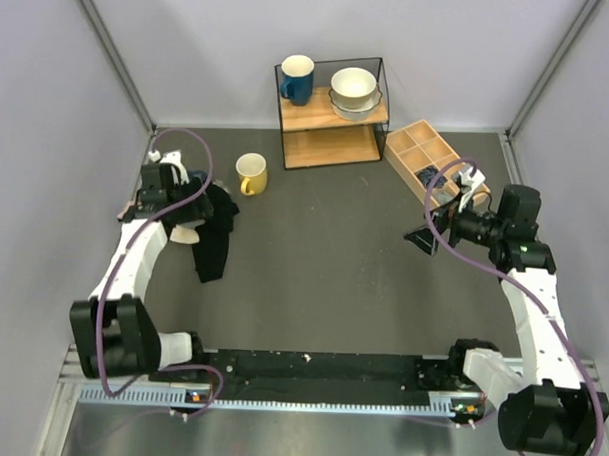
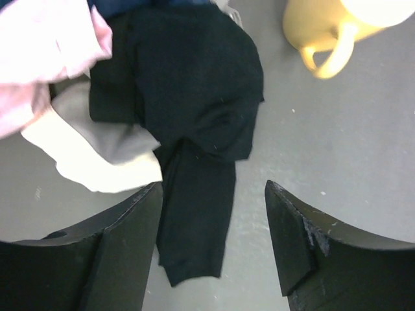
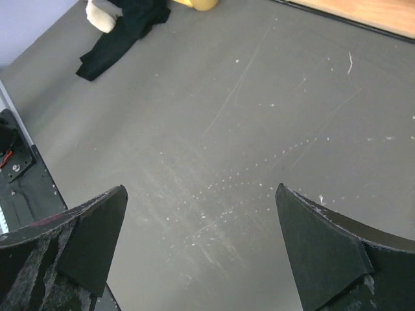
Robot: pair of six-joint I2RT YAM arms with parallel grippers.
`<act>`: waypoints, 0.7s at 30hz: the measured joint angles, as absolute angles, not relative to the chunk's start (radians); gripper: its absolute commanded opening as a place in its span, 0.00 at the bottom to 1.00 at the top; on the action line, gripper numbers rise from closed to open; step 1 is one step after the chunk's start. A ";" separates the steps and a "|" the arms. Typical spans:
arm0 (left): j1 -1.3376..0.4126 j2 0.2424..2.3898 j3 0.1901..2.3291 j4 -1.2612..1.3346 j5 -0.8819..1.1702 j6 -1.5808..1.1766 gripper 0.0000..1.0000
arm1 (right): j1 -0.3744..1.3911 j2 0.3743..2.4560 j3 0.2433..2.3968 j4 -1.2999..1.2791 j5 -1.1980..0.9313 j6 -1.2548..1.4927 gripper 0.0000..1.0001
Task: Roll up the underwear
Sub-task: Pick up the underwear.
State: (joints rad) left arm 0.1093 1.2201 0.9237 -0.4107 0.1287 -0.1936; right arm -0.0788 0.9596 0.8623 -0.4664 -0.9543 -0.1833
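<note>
The light-pink underwear (image 2: 39, 52) lies bunched at the top left of the left wrist view, beside a black garment (image 2: 188, 97) and a small beige cloth (image 2: 91, 152). In the top view my left arm hides it. My left gripper (image 2: 212, 184) is open and empty, hovering above the black garment's lower end; it also shows in the top view (image 1: 197, 212) over the pile at the table's left. My right gripper (image 3: 201, 188) is open and empty above bare grey table, at the right in the top view (image 1: 424, 237).
The black garment (image 1: 216, 243) and beige cloth (image 1: 187, 235) lie at left. A yellow mug (image 1: 251, 173) stands behind the pile. A wire-and-wood shelf (image 1: 333, 124) with a blue mug (image 1: 297, 79) and bowls (image 1: 353, 91) is at the back. A wooden divided box (image 1: 427, 157) sits back right.
</note>
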 measured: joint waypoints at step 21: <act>0.188 1.881 1.501 -0.502 -0.182 -0.022 0.25 | -0.019 0.981 0.862 -0.479 -0.942 -0.217 0.99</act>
